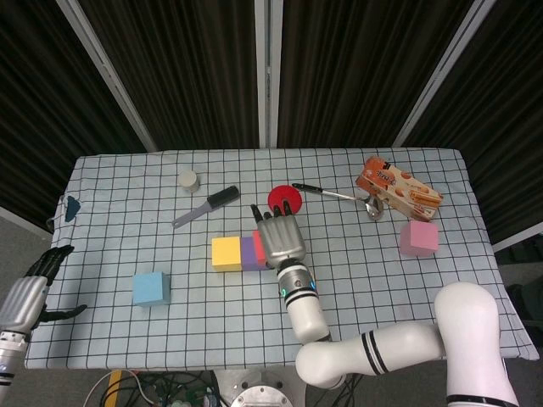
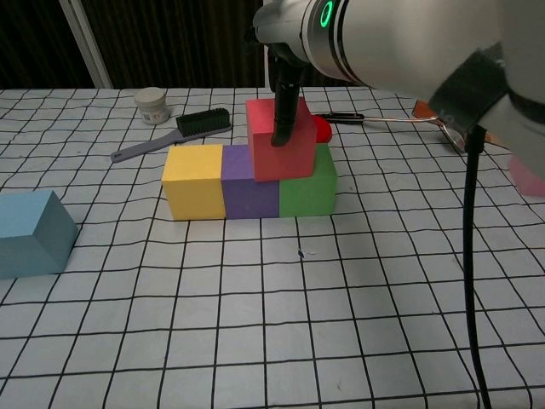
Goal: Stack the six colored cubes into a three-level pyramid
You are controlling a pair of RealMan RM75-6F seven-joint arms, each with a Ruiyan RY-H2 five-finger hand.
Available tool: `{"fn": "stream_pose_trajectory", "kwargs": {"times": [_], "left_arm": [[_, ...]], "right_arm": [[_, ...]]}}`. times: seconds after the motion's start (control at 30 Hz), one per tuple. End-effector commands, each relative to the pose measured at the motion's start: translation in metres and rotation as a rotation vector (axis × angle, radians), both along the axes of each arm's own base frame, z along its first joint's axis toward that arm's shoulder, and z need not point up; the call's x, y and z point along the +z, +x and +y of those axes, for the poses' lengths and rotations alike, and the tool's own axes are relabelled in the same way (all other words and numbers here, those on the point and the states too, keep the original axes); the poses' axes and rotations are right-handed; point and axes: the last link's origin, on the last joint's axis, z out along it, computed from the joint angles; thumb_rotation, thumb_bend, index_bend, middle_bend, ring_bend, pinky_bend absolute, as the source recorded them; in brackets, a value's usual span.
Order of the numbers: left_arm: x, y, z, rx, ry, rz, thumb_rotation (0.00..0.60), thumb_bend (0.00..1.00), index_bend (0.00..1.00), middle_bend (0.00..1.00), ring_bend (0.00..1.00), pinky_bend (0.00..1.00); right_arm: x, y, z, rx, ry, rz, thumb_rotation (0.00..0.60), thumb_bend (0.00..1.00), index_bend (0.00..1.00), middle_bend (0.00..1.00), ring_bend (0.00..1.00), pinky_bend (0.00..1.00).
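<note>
Matt foam-like red cube (image 2: 281,141); cloth tablecloth (image 2: 255,324) (checked).

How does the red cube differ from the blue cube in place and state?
The red cube sits on the second level, over the purple cube and green cube; the blue cube lies alone on the table. The right hand holds the red cube; nothing touches the blue cube. Both look about the same size.

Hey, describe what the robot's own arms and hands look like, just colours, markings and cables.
The right arm is glossy white with black bands at its joints and a glowing green ring near the wrist. The right hand has a silver-grey metal back and black fingers. A black cable hangs beside that arm in the chest view. The left hand is likewise silver-grey with black fingers.
</note>
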Motion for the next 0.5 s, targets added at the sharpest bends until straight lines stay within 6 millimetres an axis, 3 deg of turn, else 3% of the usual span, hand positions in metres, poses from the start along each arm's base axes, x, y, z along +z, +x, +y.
{"fn": "stream_pose_trajectory", "kwargs": {"times": [0.03, 0.27, 0.4, 0.5], "left_arm": [[0.0, 0.001, 0.0, -0.001, 0.001, -0.001, 0.6, 0.06, 0.08, 0.06, 0.0, 0.14], [-0.005, 0.0, 0.0, 0.005, -0.015, 0.003, 0.6, 0.06, 0.08, 0.06, 0.0, 0.14], [-0.009, 0.004, 0.001, 0.007, -0.034, -0.039, 0.6, 0.06, 0.08, 0.06, 0.0, 0.14], [-0.011, 0.005, 0.002, 0.004, -0.043, -0.031, 0.6, 0.06, 0.08, 0.06, 0.0, 0.14]], "right_arm": [[0.012, -0.003, 0.003, 0.005, 0.0, -0.075, 0.6, 0.02, 0.0, 0.24, 0.07, 0.0], [0.04, -0.024, -0.001, 0.023, 0.088, -0.388, 0.6, 0.0, 0.0, 0.07, 0.0, 0.0], [0.05, -0.051, -0.015, 0.108, 0.11, -0.447, 0.6, 0.0, 0.0, 0.04, 0.0, 0.0], [0.048, -0.076, -0.02, 0.122, 0.159, -0.479, 0.6, 0.0, 0.0, 0.03, 0.0, 0.0]]}}
